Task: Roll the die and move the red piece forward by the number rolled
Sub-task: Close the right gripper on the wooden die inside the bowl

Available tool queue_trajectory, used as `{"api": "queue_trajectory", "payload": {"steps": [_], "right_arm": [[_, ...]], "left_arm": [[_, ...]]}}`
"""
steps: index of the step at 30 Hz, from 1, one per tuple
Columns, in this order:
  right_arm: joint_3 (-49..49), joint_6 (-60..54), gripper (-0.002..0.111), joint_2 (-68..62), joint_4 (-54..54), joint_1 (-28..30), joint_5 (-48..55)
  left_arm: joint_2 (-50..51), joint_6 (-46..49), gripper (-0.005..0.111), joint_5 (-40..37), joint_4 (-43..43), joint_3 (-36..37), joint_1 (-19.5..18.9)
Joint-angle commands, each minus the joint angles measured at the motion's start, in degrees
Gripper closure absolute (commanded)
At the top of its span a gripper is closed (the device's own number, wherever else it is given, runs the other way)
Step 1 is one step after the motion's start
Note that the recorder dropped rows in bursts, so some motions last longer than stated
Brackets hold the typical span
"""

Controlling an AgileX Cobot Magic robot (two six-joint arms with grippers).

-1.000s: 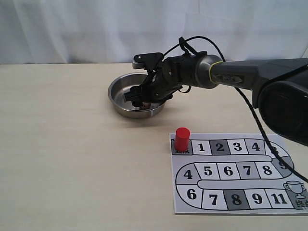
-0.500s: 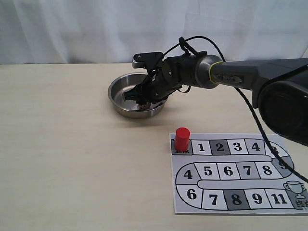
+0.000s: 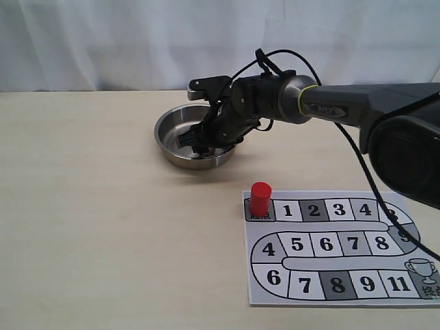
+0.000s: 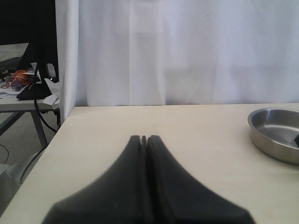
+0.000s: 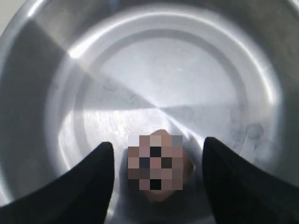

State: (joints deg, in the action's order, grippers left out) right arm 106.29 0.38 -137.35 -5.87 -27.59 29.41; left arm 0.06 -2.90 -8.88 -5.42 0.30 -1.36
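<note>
The die (image 5: 159, 165), a beige cube with black pips, lies on the floor of the steel bowl (image 5: 56, 70). My right gripper (image 5: 158, 148) is lowered into the bowl and stands open, one black finger on each side of the die with a gap to both. From the exterior view this gripper (image 3: 196, 143) is inside the bowl (image 3: 165, 130) and hides the die. The red piece (image 3: 260, 198) stands upright on the start square of the board (image 3: 337, 247). My left gripper (image 4: 144, 138) is shut and empty above the table, well away from the bowl (image 4: 273, 140).
The paper board with numbered squares lies at the front right of the table (image 3: 103, 227). The right arm's cable (image 3: 344, 130) loops over the table and across the right end of the board. A white curtain (image 3: 137, 41) backs the table. The table's left edge (image 4: 58, 130) shows beside the left gripper.
The right arm's wrist has shifted slightly left over the bowl, its fingers staying down inside. The red piece and board have not moved.
</note>
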Motion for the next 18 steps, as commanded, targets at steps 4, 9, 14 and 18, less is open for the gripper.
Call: {"api": "queue_trajectory", "payload": {"steps": [4, 9, 14, 18], "right_arm": [[0.82, -0.82, 0.057, -0.05, 0.51, 0.09, 1.55], [0.82, -0.82, 0.069, -0.97, 0.51, 0.09, 1.09], [0.82, -0.82, 0.068, -0.97, 0.51, 0.09, 0.79], [1.75, -0.82, 0.097, -0.97, 0.51, 0.09, 0.46]], "left_arm": [[-0.06, -0.12, 0.107, 0.76, 0.05, -0.3, 0.01], [-0.06, -0.12, 0.107, 0.76, 0.05, -0.3, 0.01], [-0.06, -0.12, 0.107, 0.76, 0.05, -0.3, 0.01], [-0.06, -0.12, 0.107, 0.63, 0.05, -0.3, 0.01]]}}
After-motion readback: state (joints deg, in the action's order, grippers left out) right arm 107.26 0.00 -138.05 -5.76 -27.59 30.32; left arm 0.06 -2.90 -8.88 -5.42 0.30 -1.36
